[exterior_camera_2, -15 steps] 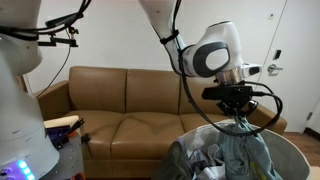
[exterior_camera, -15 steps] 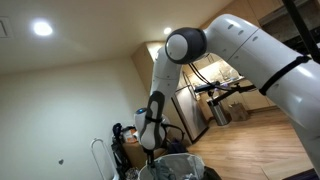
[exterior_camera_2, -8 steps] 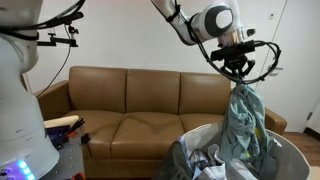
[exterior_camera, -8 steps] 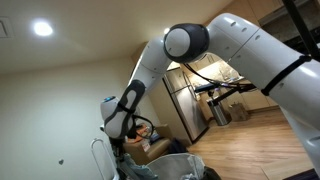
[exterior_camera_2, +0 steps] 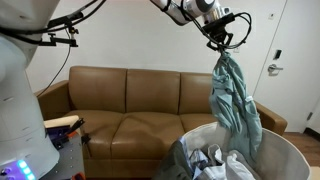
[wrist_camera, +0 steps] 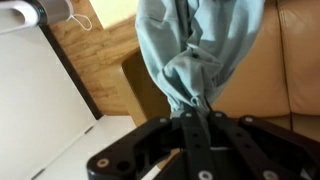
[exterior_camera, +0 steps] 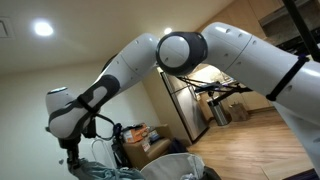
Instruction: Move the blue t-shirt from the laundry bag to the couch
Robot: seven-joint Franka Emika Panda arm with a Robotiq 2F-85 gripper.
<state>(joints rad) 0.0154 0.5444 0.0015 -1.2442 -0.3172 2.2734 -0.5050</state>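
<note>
Fabric fills the upper middle of my wrist view: the t-shirt (wrist_camera: 196, 45), a greyish blue, gathers into a tight bunch right where my gripper (wrist_camera: 191, 108) meets it. My fingers (wrist_camera: 186, 135) are pressed in on that bunch from both sides and pinch it, with cloth between them.

In an exterior view my gripper (exterior_camera_2: 222, 40) sits high in the frame and points down. The t-shirt (exterior_camera_2: 236, 100) hangs from it in one long, crumpled drape. Its lower end reaches the open mouth of the laundry bag (exterior_camera_2: 292, 150); I cannot tell whether the hem touches the other clothes (exterior_camera_2: 212, 160) heaped inside. The brown couch (exterior_camera_2: 120, 100) stands behind the bag, and the shirt hangs in front of its far end without resting on it.

In an exterior view from low down, my gripper (exterior_camera: 72, 158) is at the lower edge, with folds of the t-shirt (exterior_camera: 108, 172) just under it and the rim of the laundry bag (exterior_camera: 168, 164) beside that.

Back in the wrist view, brown cushions of the couch (wrist_camera: 296, 60) show past the shirt on one side and a strip of wooden floor (wrist_camera: 100, 55) on the other.
</note>
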